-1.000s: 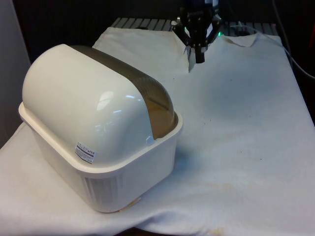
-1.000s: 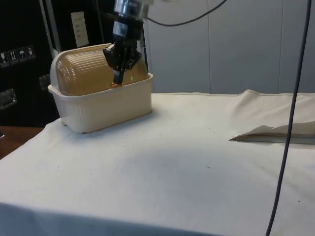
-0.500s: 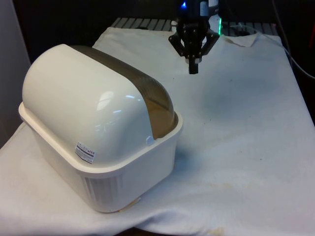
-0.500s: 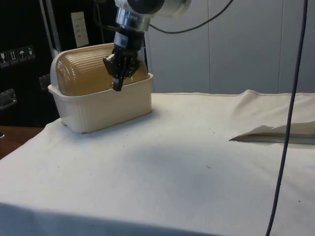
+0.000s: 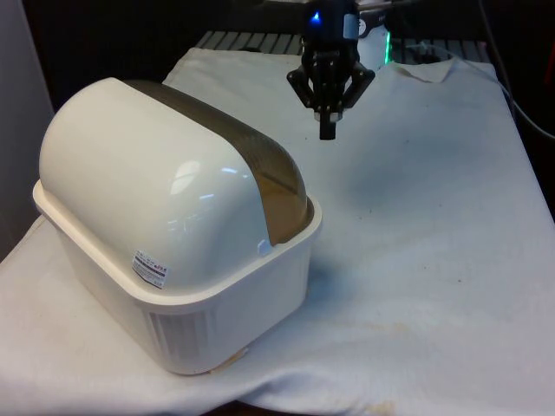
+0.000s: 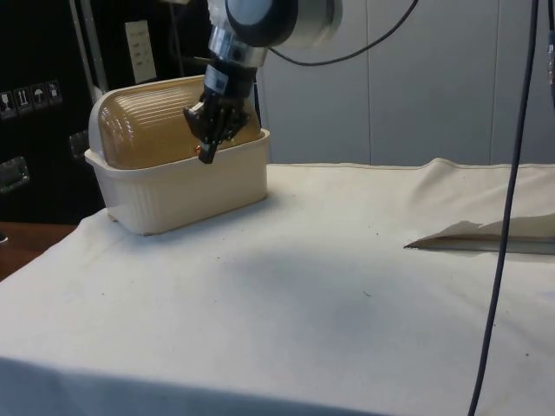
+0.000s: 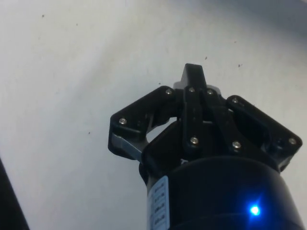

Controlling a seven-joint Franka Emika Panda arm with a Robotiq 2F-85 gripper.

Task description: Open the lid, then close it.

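White cloth (image 5: 434, 260) covers the tabletop from edge to edge, rumpled into a fold at the far end, with dark cabinets behind it in the side view.

On the front view's left stands a cream bread box (image 5: 178, 251), its back turned to the front camera. Its rounded cream hood takes up the top, and the ribbed, translucent brown lid (image 6: 152, 126) is down, its lower edge meeting the rim of the cream base. In the side view the lid's brown face is turned toward that camera.

Above the cloth, the white arm (image 6: 277, 17) reaches down from the top of the picture and bends at the wrist so that the black gripper (image 5: 328, 132) points downward with a slight tilt. In the front view the gripper hangs in the air over bare cloth, toward the table's far end and to the right of the bread box, apart from it. In the side view the gripper (image 6: 202, 153) overlaps the lid's brown front near the base's rim; whether it touches the box there cannot be judged from that angle, but the front view shows a clear gap.

The fingers are pressed together, tips meeting in a single black point (image 7: 194, 76), and nothing is held between them. The wrist view shows plain white cloth beneath them.
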